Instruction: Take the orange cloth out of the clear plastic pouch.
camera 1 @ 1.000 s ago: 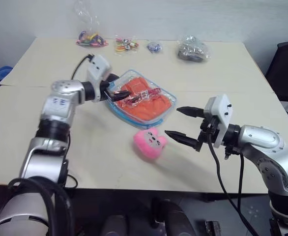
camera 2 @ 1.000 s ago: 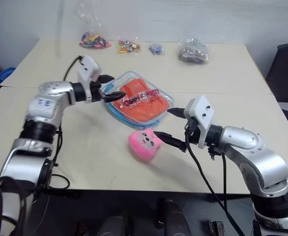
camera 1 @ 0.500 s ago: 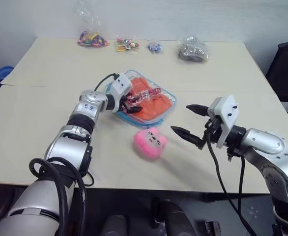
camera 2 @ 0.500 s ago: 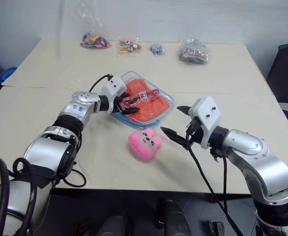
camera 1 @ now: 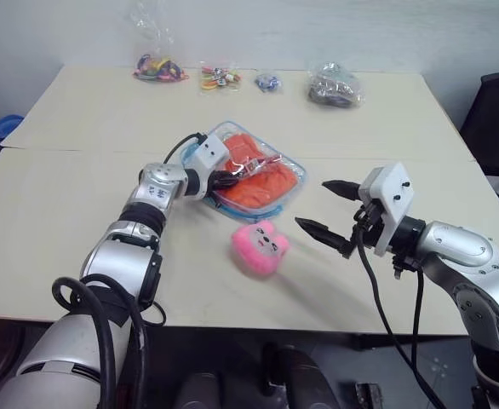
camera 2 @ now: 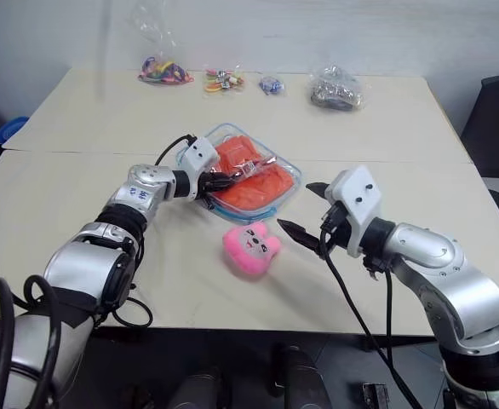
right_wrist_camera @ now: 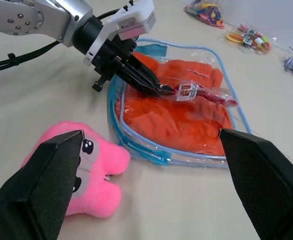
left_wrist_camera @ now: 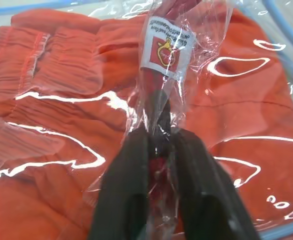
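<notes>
Left gripper [left_wrist_camera: 159, 145] fingers clamped on small wrapped red item atop flat clear blue-edged plastic pouch [camera 1: 288, 194] mid-bench; bright orange ribbed cloth [camera 1: 262, 183] inside, directly beneath. Right gripper [camera 1: 322, 209] fingers apart, well clear, past pink plush toy [camera 1: 260, 247]

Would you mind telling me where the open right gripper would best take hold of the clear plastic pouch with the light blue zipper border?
Probably the pouch's blue-edged rim on the side facing the pink plush toy. It lies flat beside the right gripper, away from the left gripper, which is shut on the small red wrapped packet atop the orange cloth. Come in low from the robot's right.
</notes>
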`<action>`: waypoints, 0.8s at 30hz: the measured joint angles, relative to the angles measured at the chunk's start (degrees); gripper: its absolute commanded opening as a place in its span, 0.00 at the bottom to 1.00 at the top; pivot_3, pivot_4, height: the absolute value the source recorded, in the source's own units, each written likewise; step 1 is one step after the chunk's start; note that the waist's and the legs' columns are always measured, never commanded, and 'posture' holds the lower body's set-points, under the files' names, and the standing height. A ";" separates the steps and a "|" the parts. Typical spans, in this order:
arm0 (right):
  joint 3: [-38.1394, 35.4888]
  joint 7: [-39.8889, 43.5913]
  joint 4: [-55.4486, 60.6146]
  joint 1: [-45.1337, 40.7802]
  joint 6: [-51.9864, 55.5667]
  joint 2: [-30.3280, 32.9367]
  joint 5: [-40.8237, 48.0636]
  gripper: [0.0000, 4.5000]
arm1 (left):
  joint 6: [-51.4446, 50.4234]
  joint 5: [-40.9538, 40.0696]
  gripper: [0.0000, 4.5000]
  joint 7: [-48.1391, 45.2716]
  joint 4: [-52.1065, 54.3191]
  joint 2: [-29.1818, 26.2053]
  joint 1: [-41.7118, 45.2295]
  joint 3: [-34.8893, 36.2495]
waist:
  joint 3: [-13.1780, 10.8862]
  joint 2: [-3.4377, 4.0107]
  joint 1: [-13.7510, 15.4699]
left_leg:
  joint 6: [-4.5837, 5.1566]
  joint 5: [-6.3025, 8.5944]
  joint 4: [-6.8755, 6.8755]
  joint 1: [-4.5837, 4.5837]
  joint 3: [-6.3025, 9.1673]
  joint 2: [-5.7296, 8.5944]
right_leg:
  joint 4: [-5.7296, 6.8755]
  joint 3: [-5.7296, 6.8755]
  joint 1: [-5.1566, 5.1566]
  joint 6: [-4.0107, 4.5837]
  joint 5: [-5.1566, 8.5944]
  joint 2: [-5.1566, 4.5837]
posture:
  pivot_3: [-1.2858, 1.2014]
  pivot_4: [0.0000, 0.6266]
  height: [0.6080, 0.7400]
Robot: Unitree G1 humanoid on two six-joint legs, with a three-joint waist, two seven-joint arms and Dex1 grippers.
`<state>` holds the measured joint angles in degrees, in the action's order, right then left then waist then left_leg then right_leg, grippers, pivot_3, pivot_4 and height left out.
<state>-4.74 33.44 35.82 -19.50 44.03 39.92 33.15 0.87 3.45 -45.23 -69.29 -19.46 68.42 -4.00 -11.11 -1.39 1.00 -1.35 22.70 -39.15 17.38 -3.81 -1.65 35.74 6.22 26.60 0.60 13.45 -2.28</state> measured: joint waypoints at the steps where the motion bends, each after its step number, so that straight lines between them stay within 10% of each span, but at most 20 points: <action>1: 0.20 0.87 -0.09 -0.20 -0.07 0.20 0.01 1.00 | -0.67 -0.96 0.01 -0.25 2.61 -1.11 -1.38 1.10 | 0.00 0.00 -0.19 | 0.00 0.00 0.00 0.00 0.03 -0.01 | 0.03 -0.01 0.00 0.00 0.00 0.00 | 0.52 0.24 1.00; 15: 6.52 15.68 -4.81 -4.66 -4.21 1.70 1.32 1.00 | -34.87 -9.32 0.01 18.42 59.76 -21.52 -50.07 34.58 | 0.01 -0.01 -2.62 | 0.00 0.02 0.07 -0.23 0.20 -0.11 | 0.11 -0.25 0.01 0.01 0.01 -0.06 | 0.52 0.24 1.00; 22: 8.68 20.69 -9.80 -8.84 -6.02 0.71 1.47 1.00 | -39.82 -11.04 0.01 22.98 66.22 -20.34 -62.79 45.78 | 0.12 -0.22 0.18 | 0.30 0.19 0.02 -0.20 0.27 -0.02 | -0.17 -0.14 -0.06 0.00 0.00 -0.28 | 0.52 0.24 1.00; 24: 9.10 21.14 -10.97 -9.48 -6.57 0.07 1.26 1.00 | -39.57 -11.82 0.17 23.98 66.12 -19.68 -63.69 46.93 | 0.13 -0.23 0.37 | 0.28 0.19 0.02 -0.17 0.28 -0.03 | -0.18 -0.12 -0.05 0.00 0.00 -0.28 | 0.52 0.24 1.00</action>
<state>4.36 54.58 24.85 -28.98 37.46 39.98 34.41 -38.70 -8.36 -21.25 -3.17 -39.14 4.73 42.93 -10.98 -1.62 1.37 -1.08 22.90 -39.13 17.21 -3.54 -1.68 35.56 6.10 26.55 0.60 13.45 -2.56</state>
